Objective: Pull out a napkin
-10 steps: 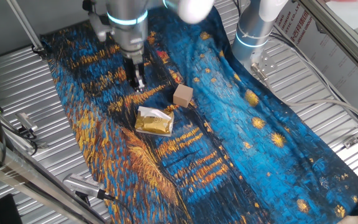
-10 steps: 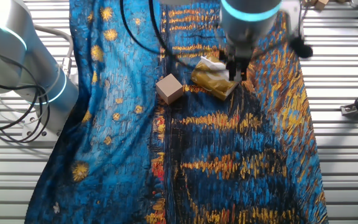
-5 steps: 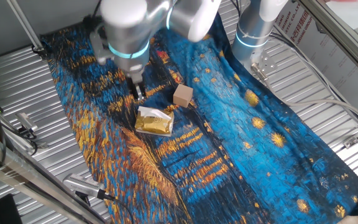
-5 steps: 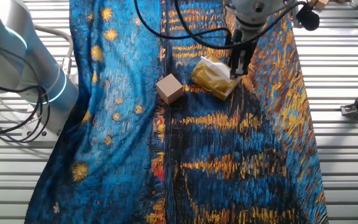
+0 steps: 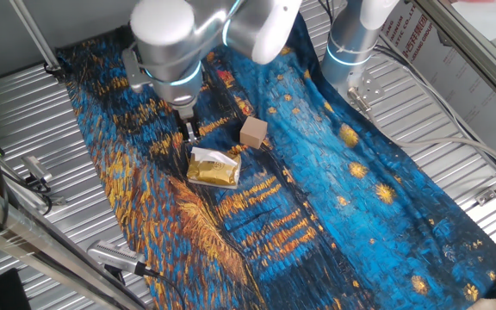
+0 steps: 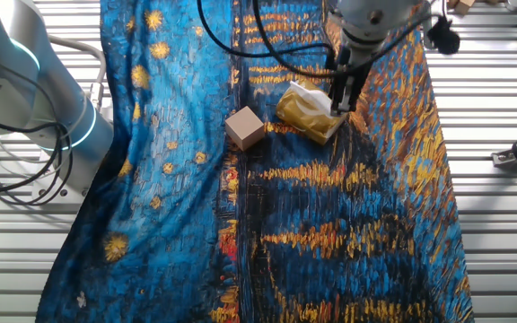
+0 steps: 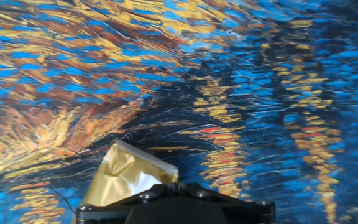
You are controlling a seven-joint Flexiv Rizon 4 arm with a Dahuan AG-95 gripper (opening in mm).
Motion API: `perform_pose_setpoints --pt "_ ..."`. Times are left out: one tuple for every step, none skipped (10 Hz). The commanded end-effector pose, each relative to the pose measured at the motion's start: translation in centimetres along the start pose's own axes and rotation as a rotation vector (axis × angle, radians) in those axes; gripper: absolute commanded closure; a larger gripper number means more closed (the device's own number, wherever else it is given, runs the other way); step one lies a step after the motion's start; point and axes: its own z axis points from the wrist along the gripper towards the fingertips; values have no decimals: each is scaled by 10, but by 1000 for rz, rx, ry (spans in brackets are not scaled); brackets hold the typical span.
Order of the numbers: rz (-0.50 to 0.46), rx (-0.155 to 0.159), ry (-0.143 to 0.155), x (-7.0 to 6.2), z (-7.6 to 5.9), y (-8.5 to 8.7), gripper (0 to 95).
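A gold-yellow crinkly packet [image 5: 213, 169] with a white top lies on the painted blue and gold cloth [image 5: 317, 198]. It also shows in the other fixed view [image 6: 309, 111] and at the bottom left of the hand view [image 7: 126, 177]. No loose white napkin shows in any view. My gripper [image 5: 191, 132] points down with its fingers close together, its tips just beyond the packet's white end. In the other fixed view the gripper [image 6: 338, 100] stands at the packet's right end. In the hand view only the black hand body shows.
A small tan cube [image 5: 253, 132] sits on the cloth right of the packet, also in the other fixed view [image 6: 245, 127]. A second arm's base [image 5: 351, 43] stands at the back. Ribbed metal table [image 5: 24, 112] surrounds the cloth, with clamps at the left edge.
The arm's wrist has swung over and the gripper has shifted slightly toward the packet's white end. The packet and cube have not moved.
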Motion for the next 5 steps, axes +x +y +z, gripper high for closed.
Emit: perform_pose_setpoints --pt "-2 -62 -16 1 7 0 950" --pt "-2 -59 -15 1 7 1 950" --pt "-9 -53 -20 1 7 1 950" --pt "-14 -53 -20 1 7 2 950" --pt "-10 -54 -20 1 7 2 950"
